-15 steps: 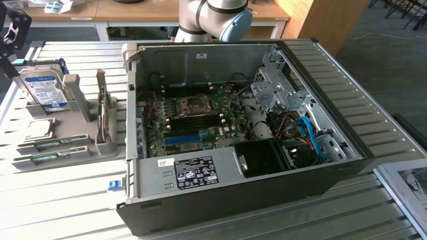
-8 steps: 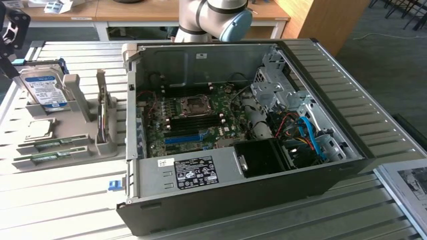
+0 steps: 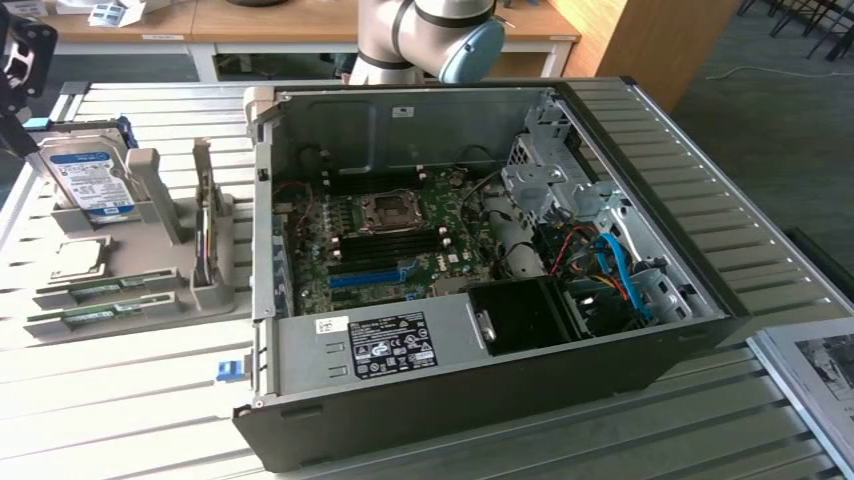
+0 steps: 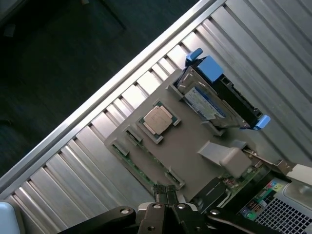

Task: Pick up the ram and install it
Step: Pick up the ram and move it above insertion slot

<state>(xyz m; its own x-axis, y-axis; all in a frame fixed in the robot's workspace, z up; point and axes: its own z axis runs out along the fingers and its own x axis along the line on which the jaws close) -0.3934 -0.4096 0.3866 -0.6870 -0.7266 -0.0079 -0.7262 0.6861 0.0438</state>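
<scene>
Wrist view: fingers (image 4: 160,195) pressed together, empty, hovering near ram (image 4: 139,165) in holder (image 4: 190,141).

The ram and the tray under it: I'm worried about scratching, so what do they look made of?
The ram looks like matte green circuit board, going by its flat green face with pale patches. The tray looks like matte grey plastic, possibly printed: uniform colour, moulded slots, no shine. Neither is certain from looks.

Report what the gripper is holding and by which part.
Nothing. The gripper is shut and empty; the ram lies in the grey holder.
</scene>
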